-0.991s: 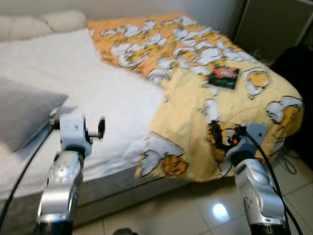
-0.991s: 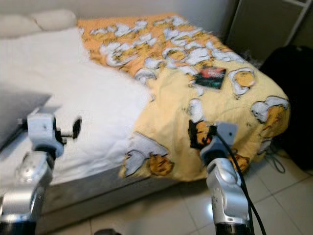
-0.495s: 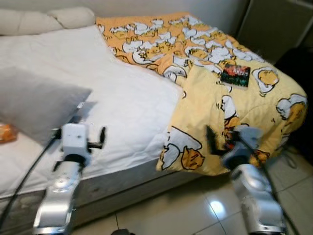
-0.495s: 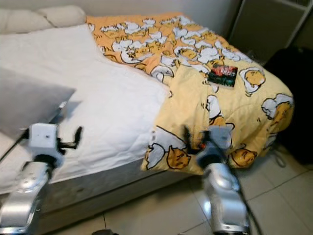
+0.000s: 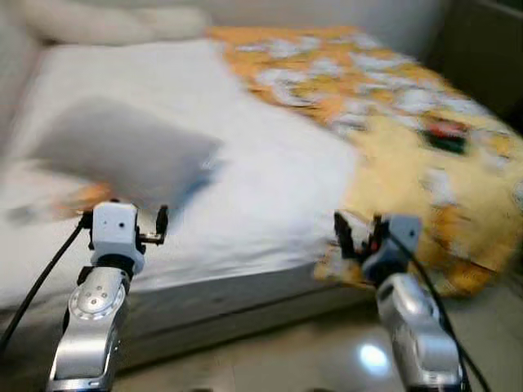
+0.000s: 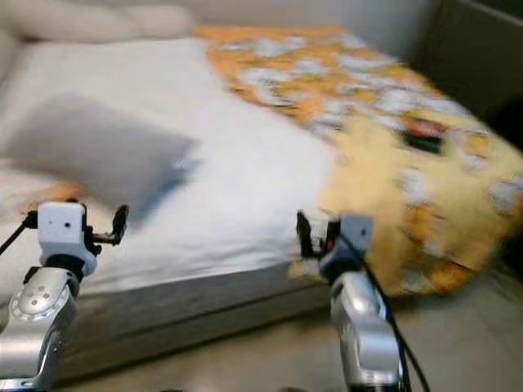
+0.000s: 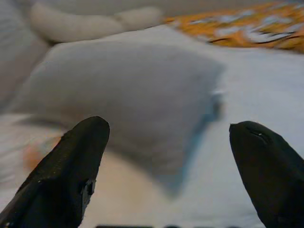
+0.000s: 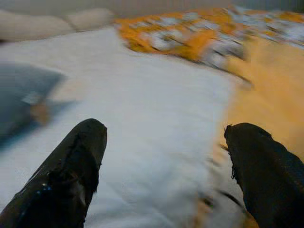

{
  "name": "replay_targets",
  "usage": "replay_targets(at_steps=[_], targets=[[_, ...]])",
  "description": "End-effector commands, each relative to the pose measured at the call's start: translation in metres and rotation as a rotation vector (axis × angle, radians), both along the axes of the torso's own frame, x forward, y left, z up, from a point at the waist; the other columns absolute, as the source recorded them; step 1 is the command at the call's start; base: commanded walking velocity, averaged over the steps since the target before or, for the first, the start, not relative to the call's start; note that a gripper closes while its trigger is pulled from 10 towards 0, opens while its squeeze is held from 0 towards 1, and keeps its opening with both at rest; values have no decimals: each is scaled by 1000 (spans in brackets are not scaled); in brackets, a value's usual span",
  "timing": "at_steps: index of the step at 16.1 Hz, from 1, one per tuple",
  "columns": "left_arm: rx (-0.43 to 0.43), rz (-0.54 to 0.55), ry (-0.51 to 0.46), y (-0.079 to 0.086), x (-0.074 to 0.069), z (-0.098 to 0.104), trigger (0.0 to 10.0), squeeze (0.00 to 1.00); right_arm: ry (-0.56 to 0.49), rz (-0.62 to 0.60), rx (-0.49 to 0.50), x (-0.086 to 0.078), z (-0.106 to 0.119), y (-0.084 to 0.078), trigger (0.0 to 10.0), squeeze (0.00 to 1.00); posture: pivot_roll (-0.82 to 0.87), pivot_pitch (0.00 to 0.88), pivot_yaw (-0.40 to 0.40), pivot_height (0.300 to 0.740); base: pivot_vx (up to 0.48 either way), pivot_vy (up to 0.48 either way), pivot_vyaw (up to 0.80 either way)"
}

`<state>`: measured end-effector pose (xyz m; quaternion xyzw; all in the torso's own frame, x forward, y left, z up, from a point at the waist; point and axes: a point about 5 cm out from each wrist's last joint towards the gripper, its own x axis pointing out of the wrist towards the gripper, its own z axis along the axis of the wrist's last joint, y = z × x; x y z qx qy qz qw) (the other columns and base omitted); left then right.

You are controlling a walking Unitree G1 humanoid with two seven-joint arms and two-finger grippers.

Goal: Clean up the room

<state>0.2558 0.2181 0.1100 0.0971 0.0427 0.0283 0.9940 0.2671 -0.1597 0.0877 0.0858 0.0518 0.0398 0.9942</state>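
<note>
- Cleanup looks barely begun: the bed (image 5: pixel 270 196) carries a grey pillow (image 5: pixel 122 155) lying loose at the left, a crumpled yellow blanket (image 5: pixel 425 122) at the right, and a small dark item (image 5: pixel 448 135), too blurred to identify, on that blanket.
- Left gripper (image 7: pixel 166 156) hovers near the pillow, jaws wide, holding nothing.
- Right gripper (image 8: pixel 161 161) hovers near the blanket's edge, jaws wide, holding nothing.
- Everything remains to be tidied, as far as I can judge.
</note>
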Motion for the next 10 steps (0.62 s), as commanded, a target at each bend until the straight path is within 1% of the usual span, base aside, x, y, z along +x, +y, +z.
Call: replay_targets(at_steps=[1,3,6,7,8,10], targets=[[-3,3,-13,-2,-2,2,10000,1000,9,-16,-9,-2,-2,-6,10000,0,67,0,-33,740,0,319,800],[-14,9,-3,-4,-5,-2,10000,1000,13,-16,-14,-4,-2,-5,10000,0,55,0,-38,740,0,307,800],[-23,0,2,-10,-5,-4,10000,1000,9,-12,-25,-5,-1,-7,10000,0,52,0,-42,740,0,270,800],[-13,-11,-13,-11,-5,-2,10000,1000,11,-15,-30,-4,-1,-8,10000,0,51,0,-42,740,0,0,800],[2,-18,-12,-12,-4,-1,10000,1000,9,-15,-35,-3,0,-8,10000,0,51,0,-41,740,0,0,475],[13,-17,-10,-13,-2,0,10000,1000,18,-33,-3,-3,-1,-10,10000,0,48,0,-42,740,0,-480,0]])
